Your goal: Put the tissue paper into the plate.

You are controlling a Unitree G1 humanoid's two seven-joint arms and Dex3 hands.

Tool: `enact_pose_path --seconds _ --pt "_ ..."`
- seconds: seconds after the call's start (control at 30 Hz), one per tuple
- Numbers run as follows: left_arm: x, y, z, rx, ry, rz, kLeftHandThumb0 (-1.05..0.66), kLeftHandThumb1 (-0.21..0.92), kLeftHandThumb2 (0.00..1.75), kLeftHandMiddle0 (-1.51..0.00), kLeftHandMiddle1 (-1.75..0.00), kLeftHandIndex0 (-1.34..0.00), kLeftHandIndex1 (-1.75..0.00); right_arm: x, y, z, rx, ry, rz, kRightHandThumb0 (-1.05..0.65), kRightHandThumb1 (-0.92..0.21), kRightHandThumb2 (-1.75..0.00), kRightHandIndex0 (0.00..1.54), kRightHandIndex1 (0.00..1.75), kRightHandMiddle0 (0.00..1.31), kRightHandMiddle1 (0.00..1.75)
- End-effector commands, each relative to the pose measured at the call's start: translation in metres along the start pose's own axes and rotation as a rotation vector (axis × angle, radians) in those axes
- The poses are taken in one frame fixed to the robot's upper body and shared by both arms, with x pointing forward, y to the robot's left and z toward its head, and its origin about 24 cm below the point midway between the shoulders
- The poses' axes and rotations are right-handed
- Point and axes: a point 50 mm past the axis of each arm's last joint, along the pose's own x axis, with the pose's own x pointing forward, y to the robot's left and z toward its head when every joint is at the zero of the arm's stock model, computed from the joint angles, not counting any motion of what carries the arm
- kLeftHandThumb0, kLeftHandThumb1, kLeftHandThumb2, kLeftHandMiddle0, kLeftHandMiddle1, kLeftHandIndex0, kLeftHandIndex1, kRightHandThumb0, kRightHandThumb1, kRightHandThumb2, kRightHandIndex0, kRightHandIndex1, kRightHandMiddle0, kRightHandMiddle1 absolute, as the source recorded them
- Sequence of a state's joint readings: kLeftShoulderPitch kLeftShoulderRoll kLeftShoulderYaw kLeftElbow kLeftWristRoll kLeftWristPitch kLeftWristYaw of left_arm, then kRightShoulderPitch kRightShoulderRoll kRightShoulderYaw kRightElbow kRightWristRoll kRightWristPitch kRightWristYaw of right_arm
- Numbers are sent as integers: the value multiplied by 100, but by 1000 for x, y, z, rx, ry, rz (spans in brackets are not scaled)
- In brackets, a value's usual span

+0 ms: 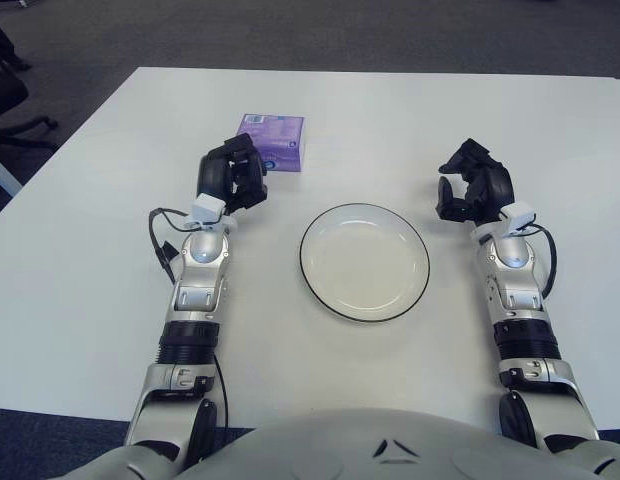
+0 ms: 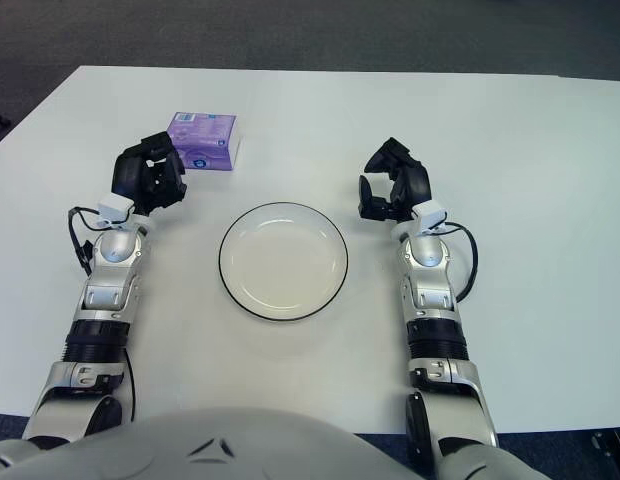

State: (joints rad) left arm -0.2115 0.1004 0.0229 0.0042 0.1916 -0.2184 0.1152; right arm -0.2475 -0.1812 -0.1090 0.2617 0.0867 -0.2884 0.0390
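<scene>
A purple tissue pack lies flat on the white table, behind and left of the plate. The white plate with a dark rim sits at the table's middle and holds nothing. My left hand hovers just in front and to the left of the tissue pack, its fingers relaxed and holding nothing; it does not touch the pack. My right hand shows to the right of the plate, fingers loosely curled, nothing in them.
The white table runs wide on both sides. Dark carpet lies beyond its far edge. An office chair base stands off the table's left side.
</scene>
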Motion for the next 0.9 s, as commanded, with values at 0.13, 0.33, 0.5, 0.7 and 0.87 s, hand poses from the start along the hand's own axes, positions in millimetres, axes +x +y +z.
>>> enact_pose_path --seconds 0.13,0.33,0.5,0.7,0.87 --pt "-8 5 12 346 -136 -69 -44 62 103 -134 -175 -104 -175 -60 4 -62 27 281 -41 -48 -31 -132 132 175 62 175" --pt "3 7 22 529 -257 -101 -46 63 103 -135 -175 -101 -175 -59 4 -62 29 280 -44 -48 -31 -132 132 175 62 175" --pt "11 5 30 643 -342 -110 -48 43 121 -131 -175 -72 -175 -60 4 -62 29 278 -44 -48 -31 -133 132 175 62 175" --pt "17 5 41 778 -419 -114 -47 35 127 -126 -175 -60 -175 -60 4 -62 24 275 -42 -48 -31 -133 133 175 62 175" --pt "23 6 48 900 -478 -140 -44 46 113 -102 -175 -50 -175 -61 5 -63 20 276 -38 -48 -31 -133 133 175 62 175"
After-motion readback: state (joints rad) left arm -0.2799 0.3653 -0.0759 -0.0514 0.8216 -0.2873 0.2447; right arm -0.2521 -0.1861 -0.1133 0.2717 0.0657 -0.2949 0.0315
